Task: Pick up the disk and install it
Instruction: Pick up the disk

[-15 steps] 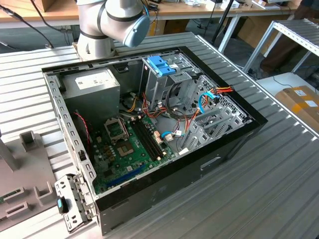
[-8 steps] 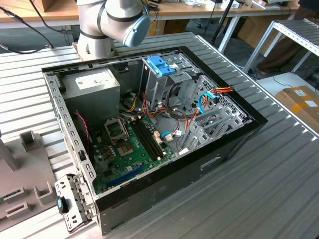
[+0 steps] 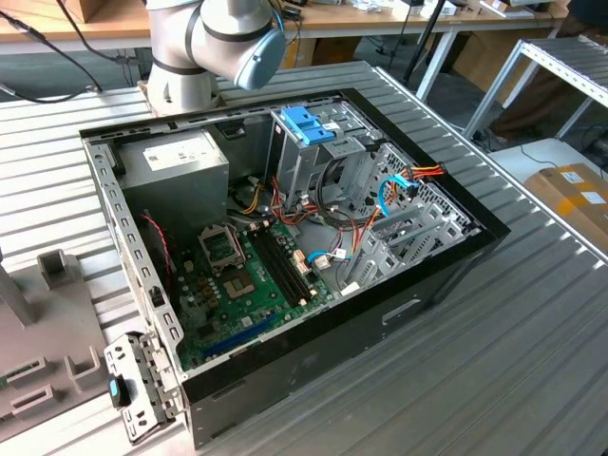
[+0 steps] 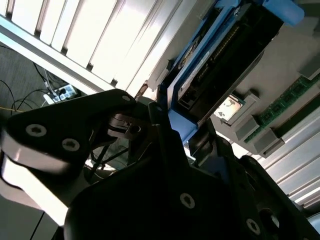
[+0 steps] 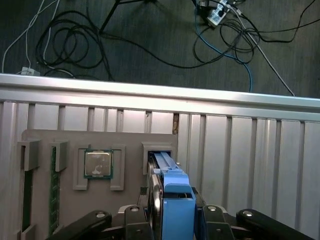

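The flat rectangular grey metal disk with its light-blue plastic carrier frame (image 5: 167, 167) stands on its narrow edge in a slot of a pale grey plastic holder plate (image 5: 75, 140). It sits between the black fingers (image 5: 210, 222) of the gripper (image 5: 173, 212). In both wrist views the two fingers lie against the opposite flat sides of the disk (image 4: 215, 60), so the gripper (image 4: 185, 135) looks pressed together on it, pinching it. The far end of the disk is still inside the slot.

On the same holder plate, just beside the disk's slot, a square silver processor chip (image 5: 97, 164) lies in a shallow recess. Further along, a green memory module (image 5: 53, 200) stands in a narrow slot. The plate rests on a ribbed silver metal table (image 5: 250, 165). Beyond the table's edge is a dark floor with many loose black and white cables (image 5: 150, 45).

In the exterior view, a black open computer case (image 3: 446, 275) lies on the table (image 3: 532, 361), with a green motherboard (image 3: 237, 285) inside. At its far side a blue plastic bracket (image 3: 306, 123) sits on top of a tall grey metal drive cage (image 3: 313, 171). A grey power supply box (image 3: 176, 166) is toward the exterior view's left. The grey robot arm (image 3: 209, 38) rises behind the case.
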`<state>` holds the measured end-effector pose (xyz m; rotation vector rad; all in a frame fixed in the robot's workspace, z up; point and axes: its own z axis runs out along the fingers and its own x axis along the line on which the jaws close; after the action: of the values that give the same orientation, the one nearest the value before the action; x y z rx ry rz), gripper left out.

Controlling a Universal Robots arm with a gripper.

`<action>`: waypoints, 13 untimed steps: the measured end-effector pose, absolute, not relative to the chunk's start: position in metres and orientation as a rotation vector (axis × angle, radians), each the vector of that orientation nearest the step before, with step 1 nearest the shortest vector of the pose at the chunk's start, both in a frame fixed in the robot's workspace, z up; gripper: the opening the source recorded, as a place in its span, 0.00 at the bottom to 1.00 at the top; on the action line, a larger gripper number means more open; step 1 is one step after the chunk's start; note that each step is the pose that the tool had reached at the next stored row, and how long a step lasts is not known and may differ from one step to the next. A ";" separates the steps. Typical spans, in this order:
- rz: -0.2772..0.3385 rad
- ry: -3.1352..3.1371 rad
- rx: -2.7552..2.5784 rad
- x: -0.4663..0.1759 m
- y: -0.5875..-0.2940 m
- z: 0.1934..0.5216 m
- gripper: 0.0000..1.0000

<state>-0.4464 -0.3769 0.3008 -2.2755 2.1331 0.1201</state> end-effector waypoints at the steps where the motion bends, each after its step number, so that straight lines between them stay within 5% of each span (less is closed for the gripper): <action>1: 0.120 2.133 -2.275 -0.446 -0.377 0.301 0.42; 13: 0.097 2.124 -2.267 -0.447 -0.377 0.301 0.42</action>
<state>-0.4475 -0.3769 0.3007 -2.2670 2.1236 0.0971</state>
